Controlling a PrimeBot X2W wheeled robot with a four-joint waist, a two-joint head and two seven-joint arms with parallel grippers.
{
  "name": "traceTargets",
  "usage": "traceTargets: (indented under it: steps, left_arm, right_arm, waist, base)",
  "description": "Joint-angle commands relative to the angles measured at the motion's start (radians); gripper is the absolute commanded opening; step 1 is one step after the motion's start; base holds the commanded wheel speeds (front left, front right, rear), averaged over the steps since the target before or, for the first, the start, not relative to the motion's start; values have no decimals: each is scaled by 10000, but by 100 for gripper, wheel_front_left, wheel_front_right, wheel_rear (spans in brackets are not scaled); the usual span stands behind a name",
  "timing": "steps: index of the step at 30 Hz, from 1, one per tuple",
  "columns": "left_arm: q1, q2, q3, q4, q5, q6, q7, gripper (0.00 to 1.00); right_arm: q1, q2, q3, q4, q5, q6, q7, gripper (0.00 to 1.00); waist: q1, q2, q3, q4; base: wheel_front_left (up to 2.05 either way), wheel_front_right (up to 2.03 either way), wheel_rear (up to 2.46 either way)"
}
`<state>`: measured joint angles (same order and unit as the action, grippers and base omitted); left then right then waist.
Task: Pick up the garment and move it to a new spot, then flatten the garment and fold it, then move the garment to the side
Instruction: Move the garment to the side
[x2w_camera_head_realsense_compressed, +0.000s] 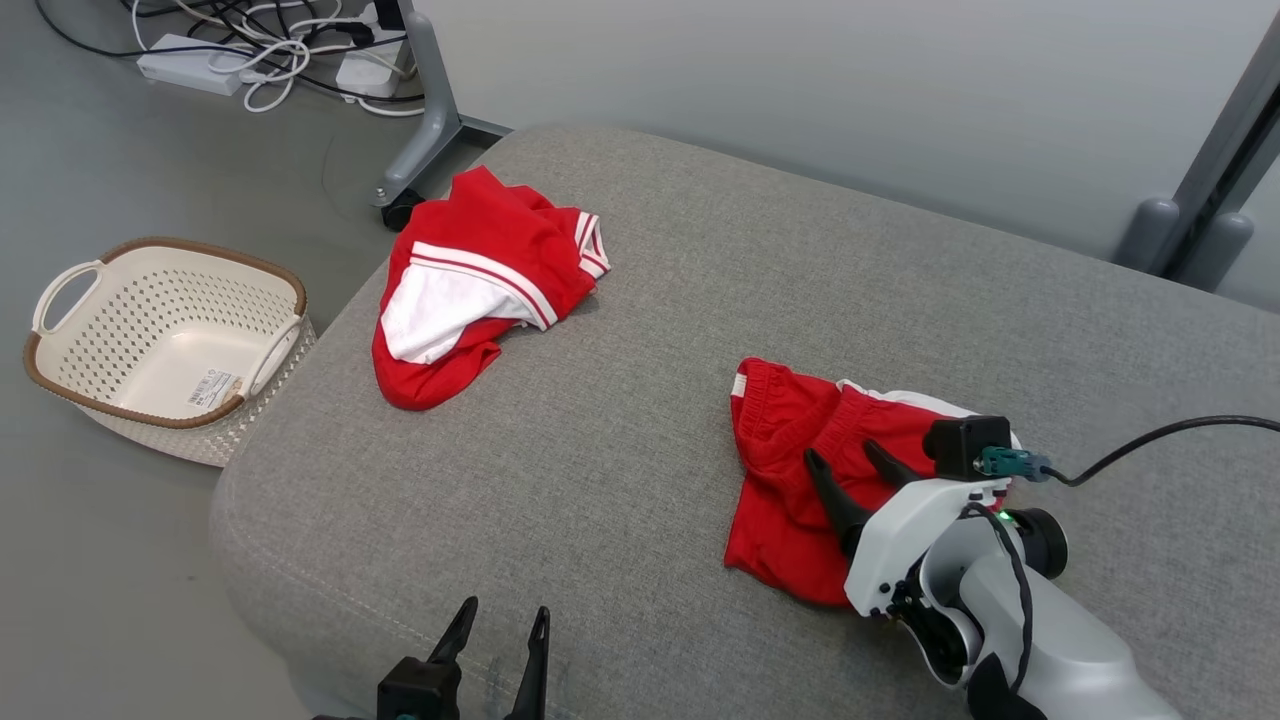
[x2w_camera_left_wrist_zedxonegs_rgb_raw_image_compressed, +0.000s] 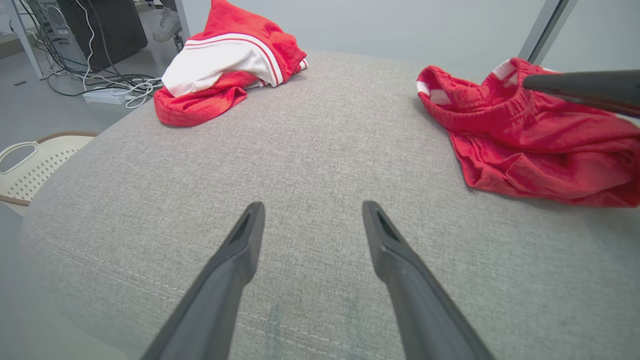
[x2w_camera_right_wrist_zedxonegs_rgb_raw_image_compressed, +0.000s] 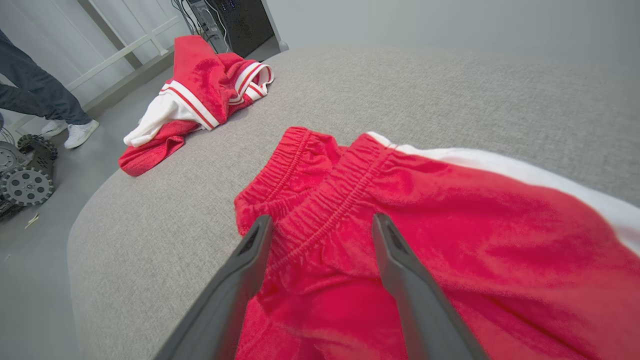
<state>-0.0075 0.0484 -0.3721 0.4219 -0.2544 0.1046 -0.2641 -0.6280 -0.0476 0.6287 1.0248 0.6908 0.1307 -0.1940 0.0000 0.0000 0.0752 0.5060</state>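
A crumpled red garment (x2w_camera_head_realsense_compressed: 780, 430) with an elastic waistband and a white side stripe lies on the right part of the grey cushion (x2w_camera_head_realsense_compressed: 650, 400). My right gripper (x2w_camera_head_realsense_compressed: 842, 452) is open just above it. In the right wrist view its fingers (x2w_camera_right_wrist_zedxonegs_rgb_raw_image_compressed: 321, 220) straddle the waistband of the garment (x2w_camera_right_wrist_zedxonegs_rgb_raw_image_compressed: 450, 210) without pinching any cloth. My left gripper (x2w_camera_head_realsense_compressed: 505, 608) is open over bare cushion near the front edge, and the left wrist view shows nothing between its fingers (x2w_camera_left_wrist_zedxonegs_rgb_raw_image_compressed: 312, 206). From there the garment (x2w_camera_left_wrist_zedxonegs_rgb_raw_image_compressed: 525, 140) lies to the right, with a right-arm finger (x2w_camera_left_wrist_zedxonegs_rgb_raw_image_compressed: 580, 85) over it.
A second red-and-white garment (x2w_camera_head_realsense_compressed: 470, 270) lies bunched at the cushion's far left edge. A white perforated basket (x2w_camera_head_realsense_compressed: 150, 300) stands on the floor to the left. Cables and power strips (x2w_camera_head_realsense_compressed: 260, 50) lie beyond. A person's legs (x2w_camera_right_wrist_zedxonegs_rgb_raw_image_compressed: 30, 90) and a wheeled device (x2w_camera_right_wrist_zedxonegs_rgb_raw_image_compressed: 25, 175) stand off the cushion.
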Motion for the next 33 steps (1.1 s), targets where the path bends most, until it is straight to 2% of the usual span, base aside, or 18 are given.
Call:
traceTargets:
  steps: [1,6,13,14,15,16,17,18,19,33]
  left_arm:
    - [-30,42,-23,36,29,-51,-2,100]
    - [88,42,40,107,40,-46,-2,100]
    - [90,40,45,90,-110,10,-2,100]
    - [88,42,69,71,-143,24,-2,100]
    - [97,42,80,69,-181,35,-2,100]
    - [106,40,96,68,-186,42,-2,100]
    - [118,42,119,68,-191,43,-2,100]
    - [127,40,128,62,-205,56,-2,100]
    - [136,39,140,59,-220,74,-2,100]
    - [-34,40,-32,158,-329,40,-2,100]
  right_arm:
    - [-111,-63,165,32,270,1,197,100]
    - [-295,-70,533,66,803,1,553,100]
    - [-876,-63,996,1138,1028,1,1092,100]
    - [-949,-66,1030,1241,1091,1,1091,89]
    - [-1019,-69,1086,1370,1107,1,1141,72]
    - [-1069,-63,1132,1439,1121,1,1137,49]
    - [-1137,-64,1165,1525,1150,1,1117,36]
    - [-1242,-66,1206,1617,1103,1,991,15]
    - [-1316,-63,1205,1677,1132,1,880,0]
    - [-1728,-60,1463,1749,1679,1,-166,0]
  waist:
    - [0,0,-34,39]
    - [0,0,-21,86]
    - [0,0,228,224]
    - [0,0,265,243]
    - [0,0,300,260]
    - [0,0,323,272]
    - [0,0,346,280]
    - [0,0,364,282]
    - [0,0,373,282]
    - [0,0,307,208]
  base:
    - [0,0,0]
    - [0,0,0]
    - [0,0,0]
    - [0,0,0]
    - [0,0,0]
    - [0,0,0]
    - [0,0,0]
    - [0,0,0]
    - [0,0,0]
    - [0,0,0]
